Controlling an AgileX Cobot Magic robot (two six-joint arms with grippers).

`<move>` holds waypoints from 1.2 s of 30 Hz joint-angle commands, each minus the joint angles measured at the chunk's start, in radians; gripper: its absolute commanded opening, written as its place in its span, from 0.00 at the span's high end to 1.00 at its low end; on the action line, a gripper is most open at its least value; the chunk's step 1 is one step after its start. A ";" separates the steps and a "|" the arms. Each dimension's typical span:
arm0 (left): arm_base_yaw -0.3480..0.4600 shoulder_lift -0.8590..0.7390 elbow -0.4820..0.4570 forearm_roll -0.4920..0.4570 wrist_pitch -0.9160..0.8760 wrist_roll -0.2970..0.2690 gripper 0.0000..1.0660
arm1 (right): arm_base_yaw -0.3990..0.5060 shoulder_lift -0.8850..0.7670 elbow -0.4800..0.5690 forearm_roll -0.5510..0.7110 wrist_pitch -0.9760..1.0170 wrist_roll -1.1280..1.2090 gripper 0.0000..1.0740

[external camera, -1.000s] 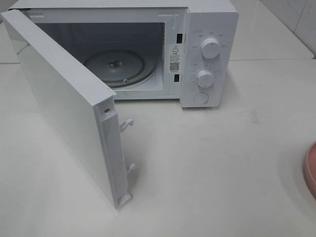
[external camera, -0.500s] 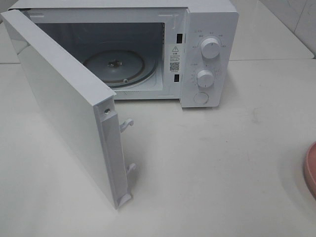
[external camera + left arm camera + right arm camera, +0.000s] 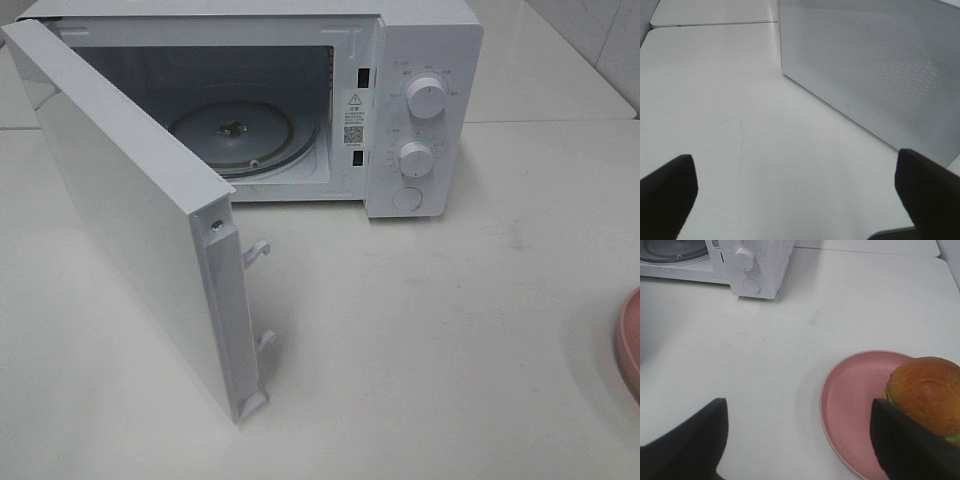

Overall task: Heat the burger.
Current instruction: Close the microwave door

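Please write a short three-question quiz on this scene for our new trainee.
1. True or false: the microwave door stands open.
2. Where is the burger? A) on the turntable B) on the pink plate C) in the right gripper
3. Fill in: the left gripper holds ____.

Key: 1 true; 2 B; 3 nothing, its jaws are open over the bare table.
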 commanded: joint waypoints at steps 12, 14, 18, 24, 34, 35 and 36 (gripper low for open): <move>0.003 -0.020 0.003 -0.013 -0.011 -0.001 0.06 | -0.008 -0.026 0.001 0.002 -0.001 -0.015 0.30; 0.003 -0.020 0.003 -0.026 -0.011 -0.001 0.06 | -0.008 -0.026 0.001 0.002 -0.001 -0.015 0.30; 0.003 -0.020 0.003 -0.113 -0.025 0.000 0.06 | -0.008 -0.026 0.001 0.002 -0.001 -0.015 0.30; 0.003 -0.018 0.003 -0.110 -0.026 0.000 0.06 | -0.008 -0.026 0.001 0.002 -0.001 -0.015 0.30; 0.003 0.125 -0.027 -0.106 -0.168 0.000 0.20 | -0.008 -0.026 0.001 0.002 -0.001 -0.015 0.30; 0.003 0.167 -0.025 -0.104 -0.198 0.000 0.30 | -0.008 -0.026 0.001 0.002 -0.001 -0.015 0.30; 0.003 0.167 -0.025 -0.104 -0.198 0.000 0.30 | -0.008 -0.026 0.001 0.002 -0.001 -0.015 0.30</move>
